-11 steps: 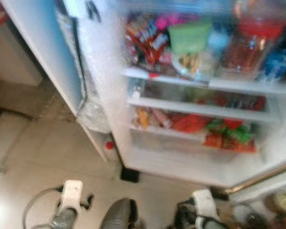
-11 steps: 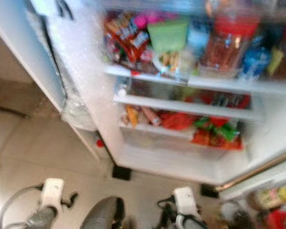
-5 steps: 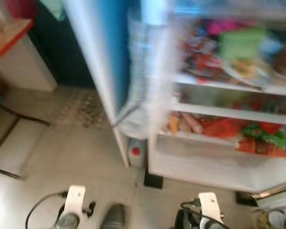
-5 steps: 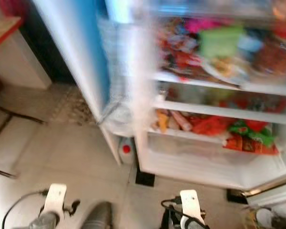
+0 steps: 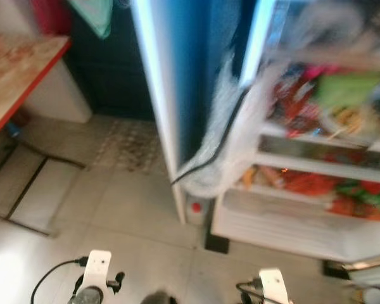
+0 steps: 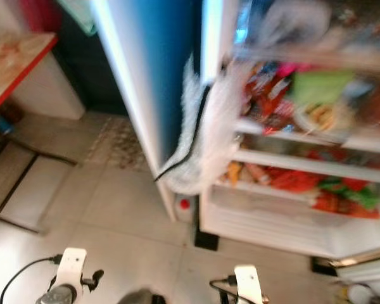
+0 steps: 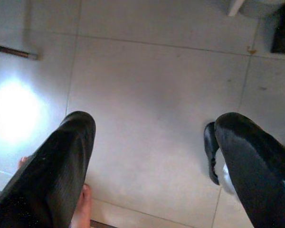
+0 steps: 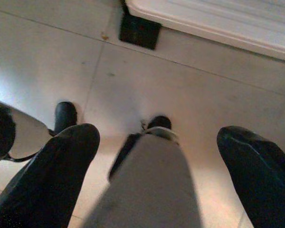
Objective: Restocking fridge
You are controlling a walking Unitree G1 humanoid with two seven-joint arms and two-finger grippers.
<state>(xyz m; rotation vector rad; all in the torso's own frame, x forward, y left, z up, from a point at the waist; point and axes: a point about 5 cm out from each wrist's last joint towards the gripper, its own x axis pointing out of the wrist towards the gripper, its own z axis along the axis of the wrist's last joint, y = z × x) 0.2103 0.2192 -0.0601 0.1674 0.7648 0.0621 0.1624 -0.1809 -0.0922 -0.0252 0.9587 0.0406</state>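
Note:
The open fridge stands at the right, blurred, its white shelves packed with red snack packets, a green packet and orange and green bags lower down. Its door stands open at the right. Both arms hang low, their white wrists at the bottom edge. My left gripper is open above bare floor tiles. Over the floor near the fridge base, my right gripper is open too, holding nothing, with my own grey leg below it.
A crumpled clear plastic sheet with a black cable hangs at the fridge's left side. A small red-capped bottle stands on the floor below it. A red-edged table and dark metal legs are at the left. A person's toes touch the tiles.
The whole picture has slid right and stays blurred, so the camera has turned left; the table has come into view. Both wrists sit lower in the picture. Nothing taken or let go.

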